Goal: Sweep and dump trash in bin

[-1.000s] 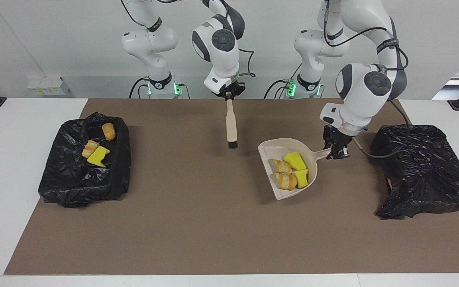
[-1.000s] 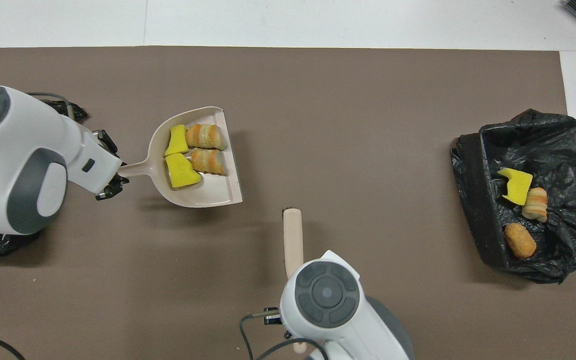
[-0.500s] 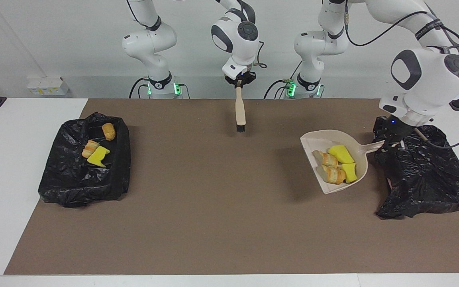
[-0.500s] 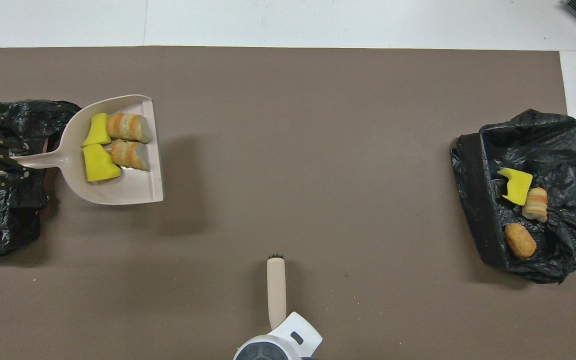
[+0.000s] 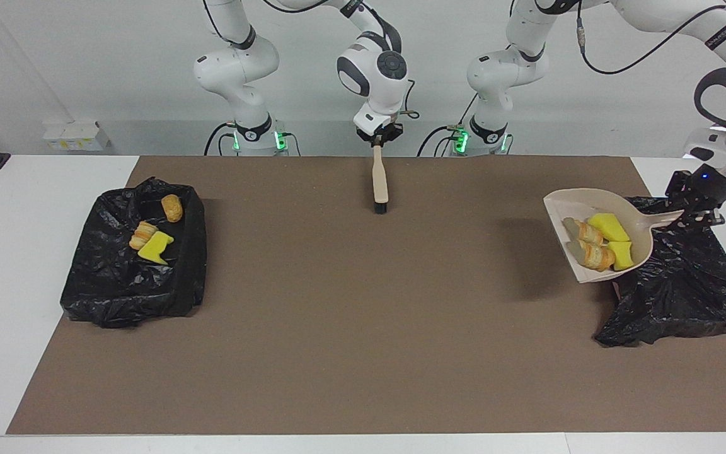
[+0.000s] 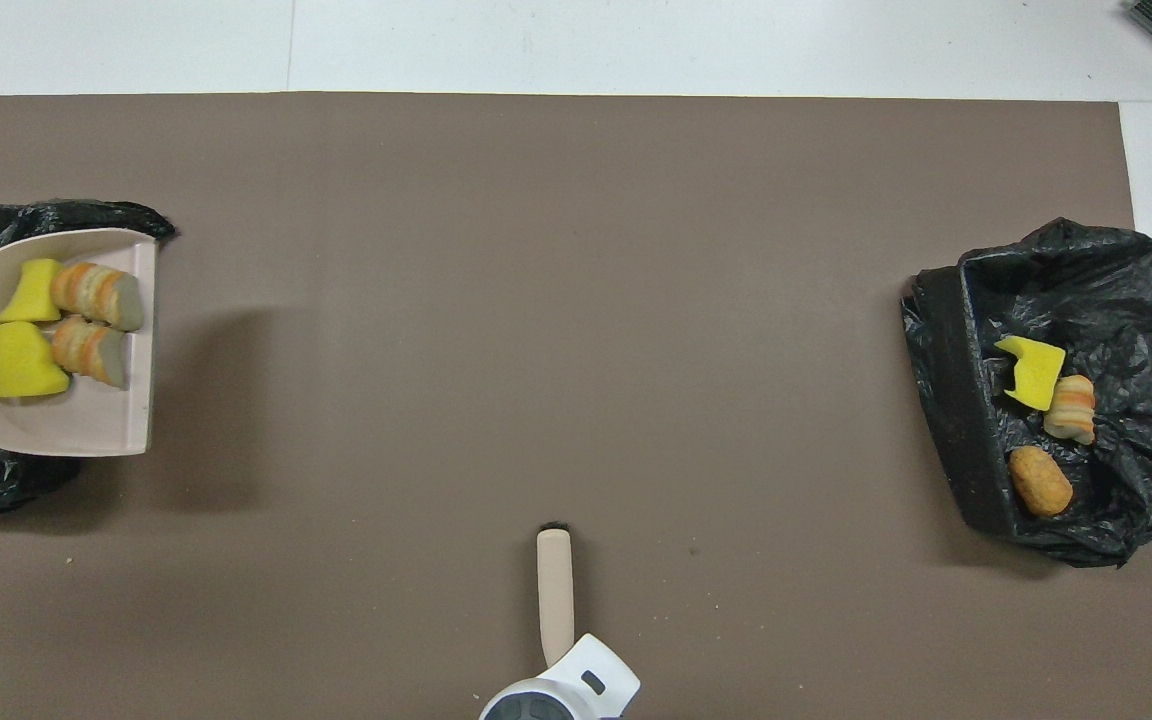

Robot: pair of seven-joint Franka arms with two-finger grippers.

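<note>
Dustpan (image 5: pixel 596 236), beige, raised over the edge of the black bin bag (image 5: pixel 684 290) at the left arm's end of the table; handle clamped in the left gripper (image 5: pixel 694 211). Load: two yellow sponge chunks (image 5: pixel 612 239) and two striped pastries (image 5: pixel 590 246). Brush (image 5: pixel 379 183) hangs from the right gripper (image 5: pixel 377 137), fingers shut on its handle, waiting well apart from that bag. Step: carry to dump. Next, by judgement: centre over the bag, then tip. Three more pieces lie in the second bag (image 5: pixel 111 284)
</note>
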